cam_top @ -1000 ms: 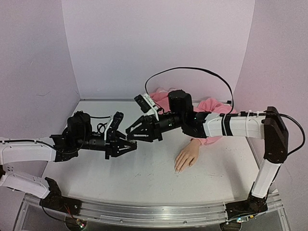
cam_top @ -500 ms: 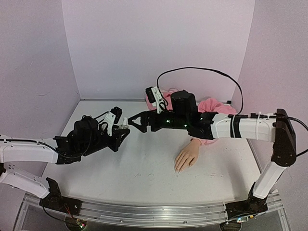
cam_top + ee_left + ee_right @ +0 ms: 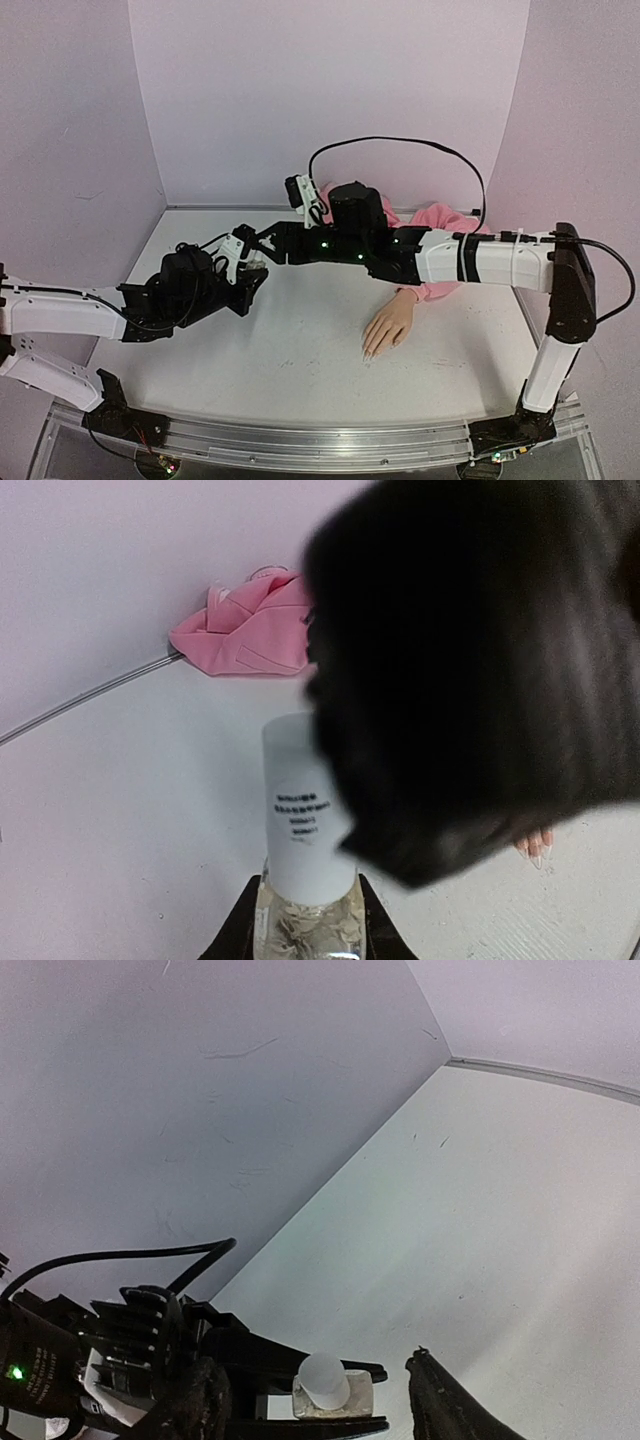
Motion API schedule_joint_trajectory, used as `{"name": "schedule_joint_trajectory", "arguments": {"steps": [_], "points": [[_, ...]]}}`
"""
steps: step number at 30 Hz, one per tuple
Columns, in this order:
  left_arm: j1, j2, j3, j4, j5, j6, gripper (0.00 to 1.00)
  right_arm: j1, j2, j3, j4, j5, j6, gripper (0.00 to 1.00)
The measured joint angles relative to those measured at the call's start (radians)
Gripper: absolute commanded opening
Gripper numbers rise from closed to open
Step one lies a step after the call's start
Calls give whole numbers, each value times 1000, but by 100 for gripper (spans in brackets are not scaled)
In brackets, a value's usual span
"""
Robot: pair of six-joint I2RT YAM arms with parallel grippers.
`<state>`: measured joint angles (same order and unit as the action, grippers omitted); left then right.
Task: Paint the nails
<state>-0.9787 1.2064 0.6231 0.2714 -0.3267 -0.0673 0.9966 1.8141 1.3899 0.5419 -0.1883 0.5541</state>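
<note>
The mannequin hand [image 3: 388,325] lies palm down on the table right of centre, its pink sleeve [image 3: 440,222] behind it. Its pale nails [image 3: 368,352] point toward the near edge; a few also show in the left wrist view [image 3: 535,852]. My left gripper [image 3: 252,275] is shut on the clear glass body of a small bottle [image 3: 308,920] with a tall white cap [image 3: 298,810]. My right gripper [image 3: 256,246] is open just above it. In the right wrist view its fingers [image 3: 455,1410] stand wide on either side of the cap [image 3: 325,1380], not touching it.
Pink fabric [image 3: 250,630] is bunched against the back wall. A black cable [image 3: 400,145] arcs above the right arm. Lilac walls close in the back and both sides. The right arm spans the table's middle above the mannequin's wrist.
My right gripper has swung left and come over the bottle's cap. My left gripper has lifted and tilted the bottle up toward it.
</note>
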Motion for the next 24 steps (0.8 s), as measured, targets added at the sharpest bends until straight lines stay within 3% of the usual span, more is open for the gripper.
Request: {"name": "schedule_joint_trajectory", "arguments": {"steps": [7, 10, 14, 18, 20, 24], "points": [[-5, 8, 19, -2, 1, 0, 0, 5, 41, 21, -19, -11, 12, 44], [-5, 8, 19, -3, 5, 0, 0, 4, 46, 29, -19, -32, 11, 30], [-5, 6, 26, -3, 36, -2, 0, 3, 47, 31, -13, -65, -6, 2], [4, -17, 25, -11, 100, -14, 0, -15, 45, 20, 16, -147, -74, 0], [36, -48, 8, 0, 247, -29, 0, -40, 26, -23, 66, -285, -154, 0], [126, -97, -75, 156, 762, -98, 0, -71, -28, -107, 156, -637, -294, 0]]}}
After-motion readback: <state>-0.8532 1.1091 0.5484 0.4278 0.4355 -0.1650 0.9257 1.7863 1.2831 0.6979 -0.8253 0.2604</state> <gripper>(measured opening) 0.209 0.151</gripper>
